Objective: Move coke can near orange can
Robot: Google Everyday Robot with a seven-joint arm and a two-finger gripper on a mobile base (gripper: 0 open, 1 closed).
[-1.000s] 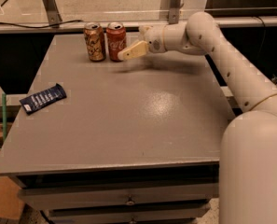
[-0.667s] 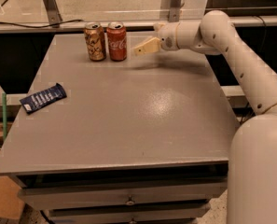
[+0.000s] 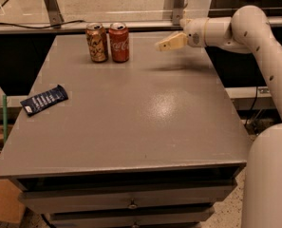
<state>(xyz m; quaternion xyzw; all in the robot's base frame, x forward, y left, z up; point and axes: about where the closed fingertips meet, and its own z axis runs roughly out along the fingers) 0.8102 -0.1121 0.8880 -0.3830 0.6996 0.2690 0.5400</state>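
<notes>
**Retreat after placing: gripper backing off, cans untouched**

Since the earlier frames the gripper [image 3: 162, 44] had moved right along the far edge, from just beside the coke can [image 3: 119, 42] to a spot well apart from it. Neither can had shifted. The blue packet [image 3: 44, 99] by the left edge lay as before.

Layout: the coke can stood upright near the far edge, left of its middle. The orange can [image 3: 97, 42] stood upright just beside it on the left. I could not tell whether they touched or a sliver of gap remained.

Gripper: above the table [image 3: 131, 122] near the far right corner, tip pointing left toward the cans. It carried nothing. It was fully open.

Judgement: the placement looked done, and the step in hand was the withdrawal.

To do it well:
- Carry on rightward and upward, away from the far edge.
- Do not swing the tip back to the left. Both cans are light and tall, so a brush on the coke can would likely tip it into its neighbour.
- Keep the forearm high over the right edge while folding back.
- No further correction of the can seemed needed.
</notes>
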